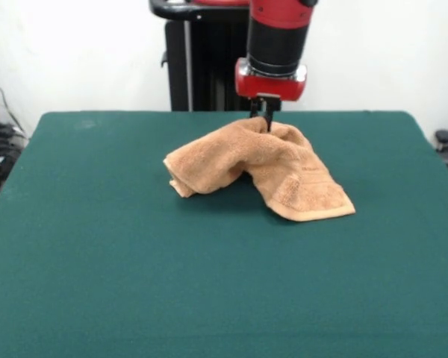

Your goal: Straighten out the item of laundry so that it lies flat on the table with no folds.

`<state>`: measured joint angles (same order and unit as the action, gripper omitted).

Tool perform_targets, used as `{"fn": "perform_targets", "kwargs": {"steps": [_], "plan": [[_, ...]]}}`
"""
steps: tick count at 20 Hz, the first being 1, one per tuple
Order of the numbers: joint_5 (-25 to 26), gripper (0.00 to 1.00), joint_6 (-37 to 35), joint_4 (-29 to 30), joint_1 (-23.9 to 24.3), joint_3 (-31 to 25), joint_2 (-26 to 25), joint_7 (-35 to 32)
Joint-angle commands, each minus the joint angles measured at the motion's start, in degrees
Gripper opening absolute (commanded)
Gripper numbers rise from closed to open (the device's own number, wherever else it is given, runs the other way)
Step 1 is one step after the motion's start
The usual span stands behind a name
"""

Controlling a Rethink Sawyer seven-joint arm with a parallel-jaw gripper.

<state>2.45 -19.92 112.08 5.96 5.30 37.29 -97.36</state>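
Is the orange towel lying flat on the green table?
No, the towel is bunched up and folded, its top lifted at the gripper.

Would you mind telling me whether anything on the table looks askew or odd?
Only the towel: it sits bunched and folded mid-table, peaked where the tool meets its top, one corner splayed toward the front right.

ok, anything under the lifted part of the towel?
Only dark shadow on the green table shows under the raised towel. The folds hide the rest. The pincer pinches the towel's top.
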Motion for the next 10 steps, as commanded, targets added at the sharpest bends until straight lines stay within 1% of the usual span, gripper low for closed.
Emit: {"fn": "perform_targets", "kwargs": {"steps": [1,3,6,10], "plan": [[2.1,0.00,-5.4,0.4,0.4,-7.9,-1.8,-1.3],[1.7,0.00,-6.1,0.7,0.0,-8.2,-2.3,-2.0],[1.6,0.00,-3.4,0.6,0.3,-8.7,-6.2,-2.9],[1.9,0.00,1.8,-1.3,-0.5,-8.0,-12.6,-5.0]]}}
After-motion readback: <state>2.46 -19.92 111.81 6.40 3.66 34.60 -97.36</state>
